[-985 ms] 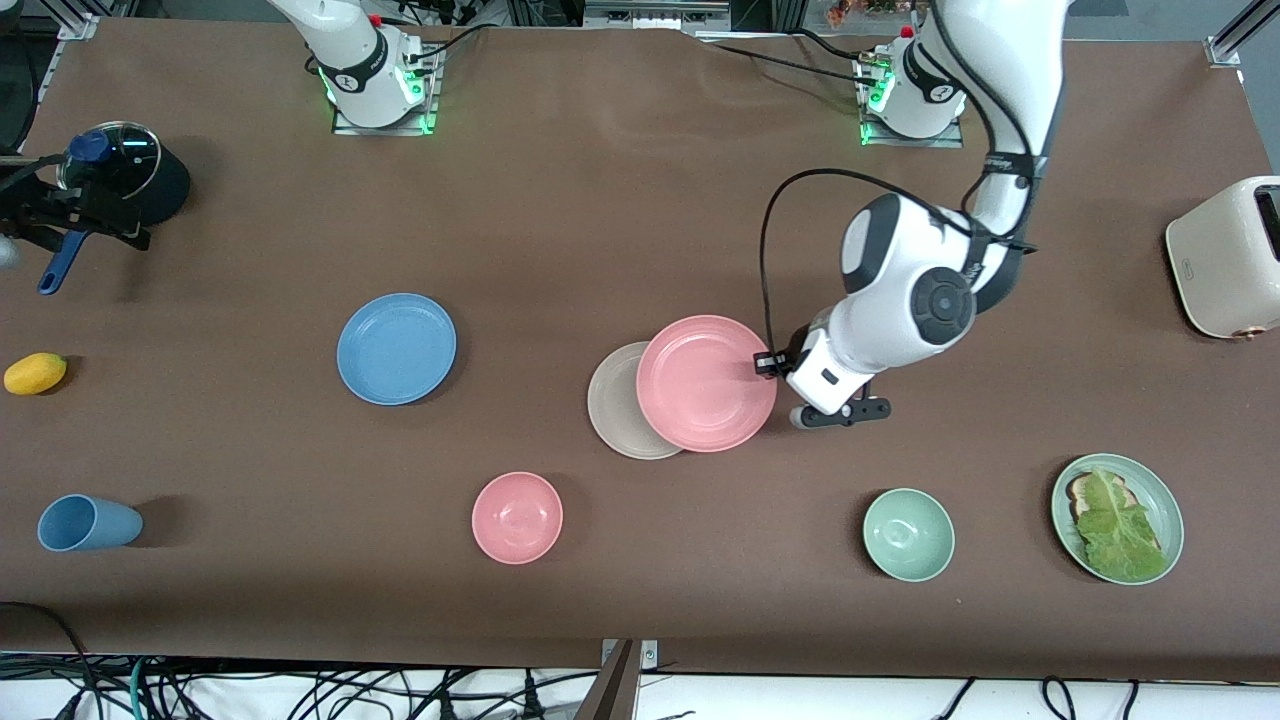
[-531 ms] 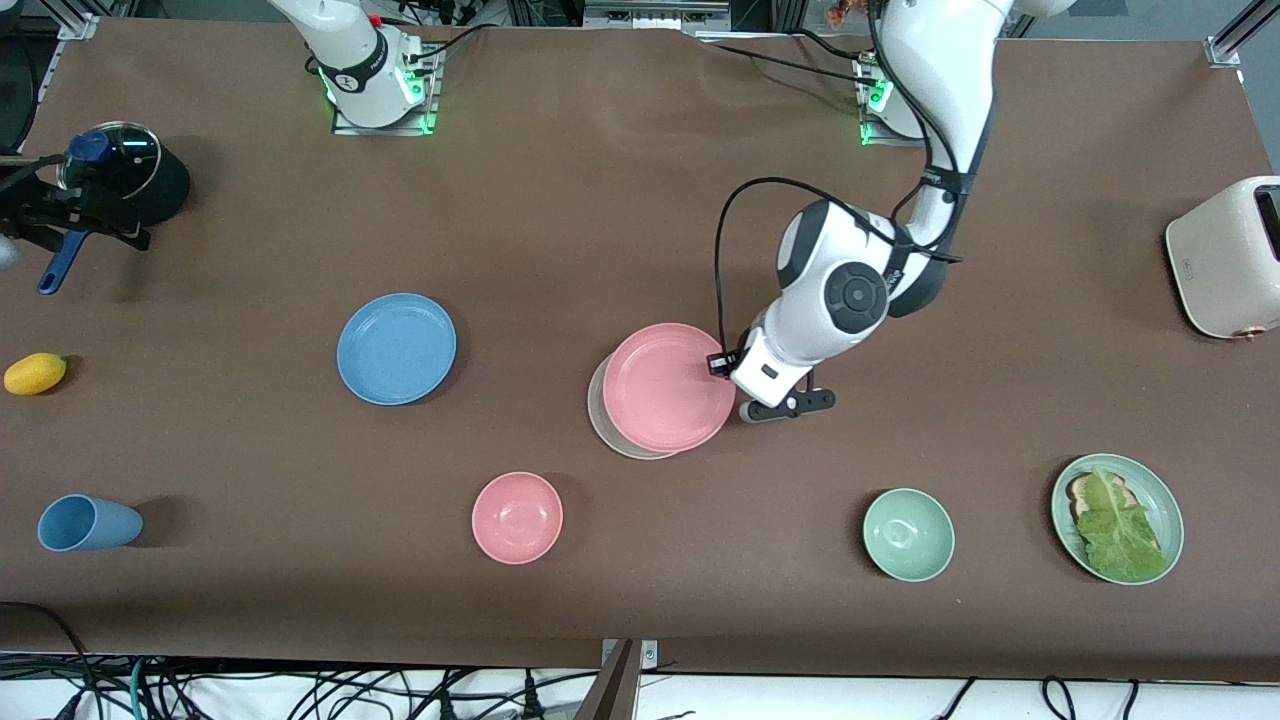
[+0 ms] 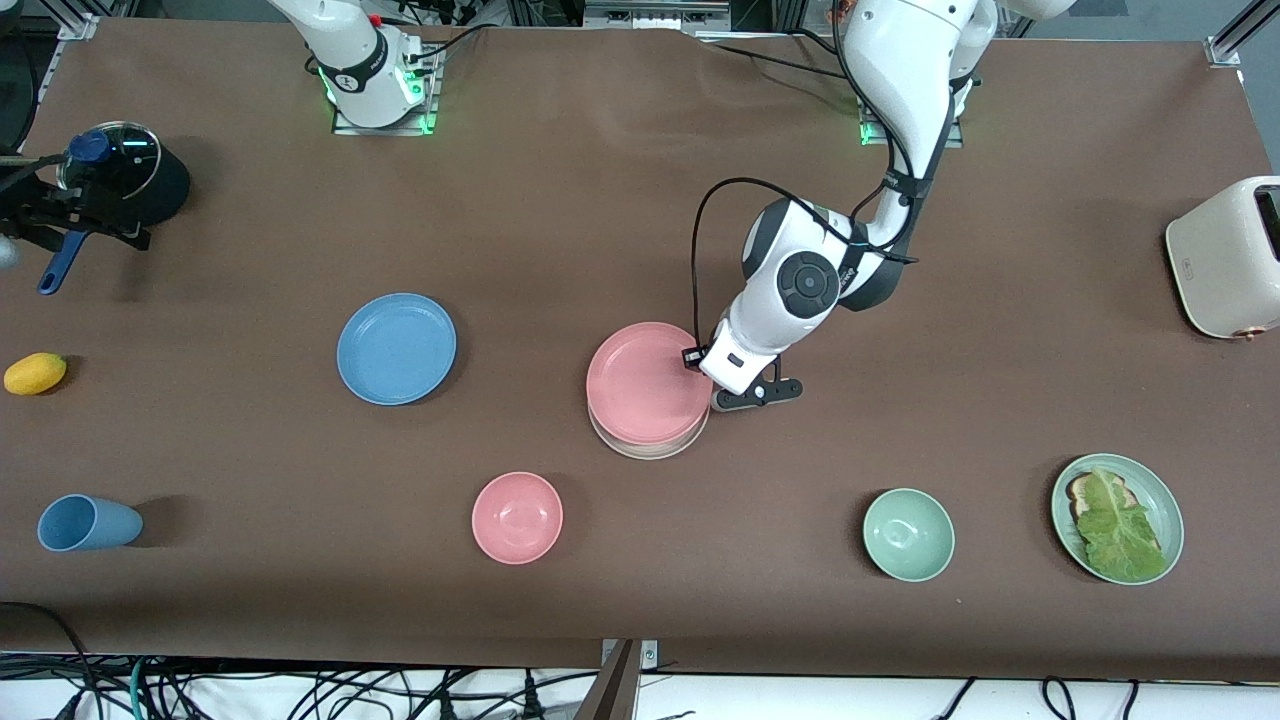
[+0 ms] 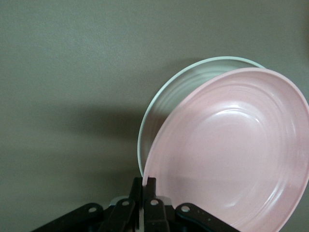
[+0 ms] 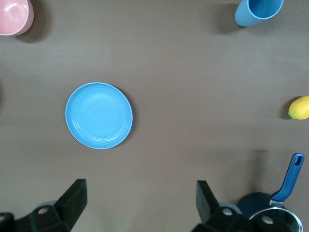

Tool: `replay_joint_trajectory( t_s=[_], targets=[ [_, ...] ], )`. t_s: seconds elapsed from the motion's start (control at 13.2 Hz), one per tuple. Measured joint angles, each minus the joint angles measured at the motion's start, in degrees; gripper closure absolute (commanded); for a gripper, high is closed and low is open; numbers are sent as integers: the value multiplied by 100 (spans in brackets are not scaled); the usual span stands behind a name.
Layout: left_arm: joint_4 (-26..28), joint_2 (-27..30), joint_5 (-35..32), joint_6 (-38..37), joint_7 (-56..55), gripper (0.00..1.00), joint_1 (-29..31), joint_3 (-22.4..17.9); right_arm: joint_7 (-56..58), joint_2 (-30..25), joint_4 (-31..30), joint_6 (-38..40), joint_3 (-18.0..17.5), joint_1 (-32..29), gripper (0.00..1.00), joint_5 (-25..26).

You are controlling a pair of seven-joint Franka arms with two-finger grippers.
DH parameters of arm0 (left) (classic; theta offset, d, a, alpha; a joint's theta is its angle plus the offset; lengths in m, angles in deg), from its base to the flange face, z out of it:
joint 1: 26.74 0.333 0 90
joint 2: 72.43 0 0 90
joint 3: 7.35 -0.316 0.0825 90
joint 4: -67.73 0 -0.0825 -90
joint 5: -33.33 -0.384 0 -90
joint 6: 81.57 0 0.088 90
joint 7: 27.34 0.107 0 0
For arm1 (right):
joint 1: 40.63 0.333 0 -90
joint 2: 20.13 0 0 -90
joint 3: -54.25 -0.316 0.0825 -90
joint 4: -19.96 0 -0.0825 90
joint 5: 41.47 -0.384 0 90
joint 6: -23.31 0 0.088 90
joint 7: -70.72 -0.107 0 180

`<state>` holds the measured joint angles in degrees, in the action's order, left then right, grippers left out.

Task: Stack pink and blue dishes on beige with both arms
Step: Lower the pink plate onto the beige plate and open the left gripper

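The pink plate (image 3: 645, 383) (image 4: 231, 150) lies almost squarely over the beige plate (image 3: 640, 450) (image 4: 164, 106), of which only a thin rim shows. My left gripper (image 3: 697, 362) (image 4: 144, 186) is shut on the pink plate's rim, at the edge toward the left arm's end. Whether the two plates touch I cannot tell. The blue plate (image 3: 396, 348) (image 5: 99, 115) rests alone on the table toward the right arm's end. My right gripper (image 5: 142, 193) hangs open high over the table near the blue plate, holding nothing; the front view shows it at the far left, beside the lidded pot.
A pink bowl (image 3: 517, 517) and a pale green bowl (image 3: 908, 534) sit nearer the camera. A green dish of bread and lettuce (image 3: 1117, 517) and a toaster (image 3: 1225, 255) are at the left arm's end. A blue cup (image 3: 85, 522), a yellow fruit (image 3: 35, 373) and a lidded pot (image 3: 120, 180) are at the right arm's end.
My left arm has carried the pink plate toward the right arm's end, from half overlapping the beige plate to covering nearly all of it. The right arm has not moved.
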<state>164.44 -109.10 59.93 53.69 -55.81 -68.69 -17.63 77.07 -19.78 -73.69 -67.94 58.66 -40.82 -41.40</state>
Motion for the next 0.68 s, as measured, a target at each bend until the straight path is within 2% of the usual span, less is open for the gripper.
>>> replay_joint_trajectory(
  t_s=[0.45, 0.53, 0.68],
  targets=[
    [58, -121, 0, 210, -53, 100, -41, -12, 0, 0, 0, 0, 0, 0, 0, 0],
    [58, -122, 0, 213, -56, 98, -41, -20, 0, 0, 0, 0, 0, 0, 0, 0],
    [57, -123, 0, 221, -58, 87, -34, -35, 0, 0, 0, 0, 0, 0, 0, 0]
  ],
)
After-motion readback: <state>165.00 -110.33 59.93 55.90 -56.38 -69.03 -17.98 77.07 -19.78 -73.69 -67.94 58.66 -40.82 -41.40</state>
